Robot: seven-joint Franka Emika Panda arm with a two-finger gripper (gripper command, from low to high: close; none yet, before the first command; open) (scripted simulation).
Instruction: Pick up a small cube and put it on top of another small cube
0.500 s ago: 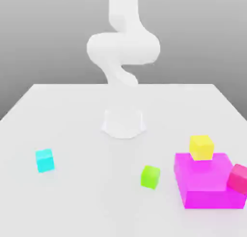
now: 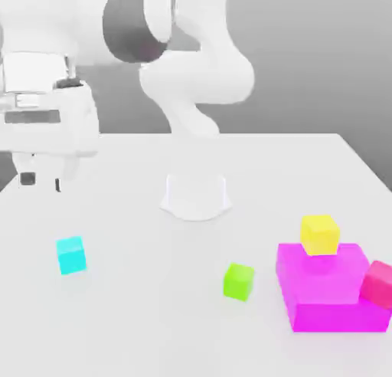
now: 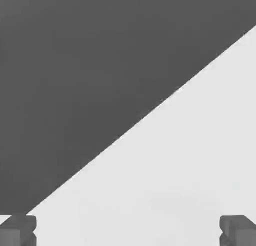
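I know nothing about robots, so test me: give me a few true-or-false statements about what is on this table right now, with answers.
1. The cyan cube sits alone on the table, apart from the other blocks. True.
2. The lime-green cube is stacked on the cyan cube. False: it rests on the table, beside the magenta block.
3. The yellow cube sits on top of the magenta block. True.
4. The gripper is holding the cyan cube. False: it hangs above the cube, jaws open and empty.
5. The pink-red cube sits at the magenta block's far left. False: it is at its right in the exterior view.
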